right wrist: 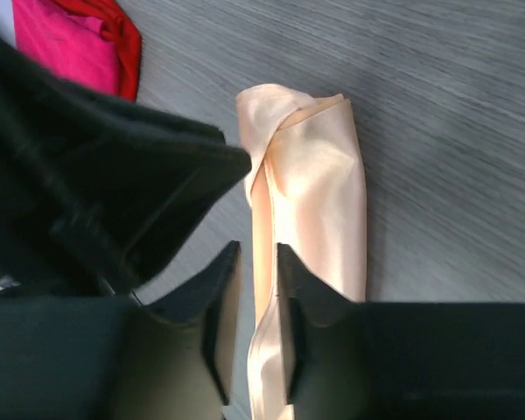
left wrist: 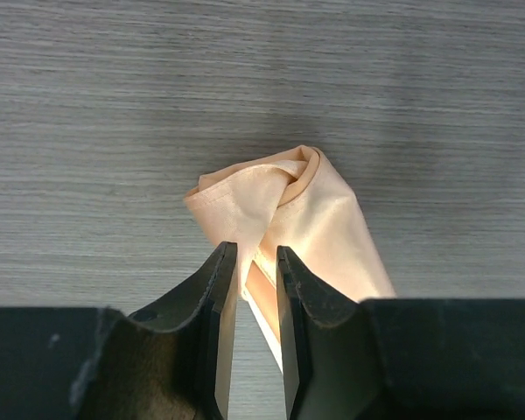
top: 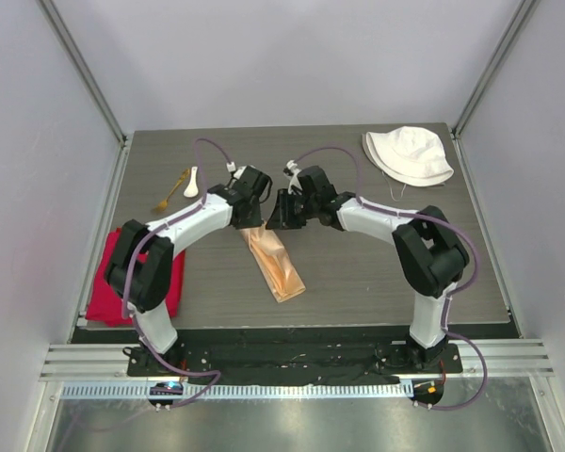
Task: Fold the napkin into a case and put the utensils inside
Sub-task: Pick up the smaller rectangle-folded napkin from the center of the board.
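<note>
The peach-orange napkin [top: 275,266] lies on the table as a narrow folded strip, slanting toward the near right. Its far end [left wrist: 297,175] is bunched and curled. My left gripper [top: 256,218] and right gripper [top: 284,215] meet tip to tip over that far end. In the left wrist view my left gripper [left wrist: 256,249] has its jaws a narrow gap apart astride a cloth edge, with table showing through. My right gripper [right wrist: 258,247] also stands slightly apart, with the napkin's [right wrist: 319,192] long edge running between its fingers. The white spoon [top: 191,183] and gold fork [top: 169,193] lie at the far left.
A bright red cloth [top: 104,282] lies at the table's near left corner and also shows in the right wrist view [right wrist: 79,44]. A white fabric hat [top: 410,155] sits at the far right corner. The left arm's black body [right wrist: 114,175] crowds the right gripper.
</note>
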`<move>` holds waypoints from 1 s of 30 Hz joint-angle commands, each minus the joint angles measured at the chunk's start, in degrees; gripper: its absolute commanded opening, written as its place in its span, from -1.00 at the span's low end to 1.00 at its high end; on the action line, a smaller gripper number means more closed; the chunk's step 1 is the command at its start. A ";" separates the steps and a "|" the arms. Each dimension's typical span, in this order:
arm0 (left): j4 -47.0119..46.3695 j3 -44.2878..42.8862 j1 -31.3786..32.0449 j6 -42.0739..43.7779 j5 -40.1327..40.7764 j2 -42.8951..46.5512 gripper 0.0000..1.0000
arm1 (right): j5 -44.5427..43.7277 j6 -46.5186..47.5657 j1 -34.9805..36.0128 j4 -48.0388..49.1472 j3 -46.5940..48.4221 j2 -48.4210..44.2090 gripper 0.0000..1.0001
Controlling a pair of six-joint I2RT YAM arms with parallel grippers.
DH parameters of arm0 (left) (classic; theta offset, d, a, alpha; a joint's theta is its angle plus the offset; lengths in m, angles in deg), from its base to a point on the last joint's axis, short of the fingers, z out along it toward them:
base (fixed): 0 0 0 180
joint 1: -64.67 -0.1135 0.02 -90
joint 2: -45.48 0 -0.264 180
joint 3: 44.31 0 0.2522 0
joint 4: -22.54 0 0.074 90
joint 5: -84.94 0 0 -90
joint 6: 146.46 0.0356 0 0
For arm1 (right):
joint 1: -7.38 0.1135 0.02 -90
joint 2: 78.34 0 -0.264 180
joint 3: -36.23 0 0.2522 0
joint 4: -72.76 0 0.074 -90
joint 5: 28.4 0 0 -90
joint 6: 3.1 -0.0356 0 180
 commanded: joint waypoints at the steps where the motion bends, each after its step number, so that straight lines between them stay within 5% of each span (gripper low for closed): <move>1: 4.02 -3.69 1.52 1.25 8.97 -2.43 -0.44 | 2.62 -6.65 0.36 10.70 0.74 4.33 -0.60; 9: 5.34 -4.92 3.45 1.42 12.48 -4.98 -0.35 | 1.56 -9.03 0.36 14.22 0.74 8.81 -0.91; 30: 4.46 -4.48 4.95 1.86 10.73 -6.21 -0.08 | 3.15 -11.14 0.88 17.92 1.62 13.91 -0.98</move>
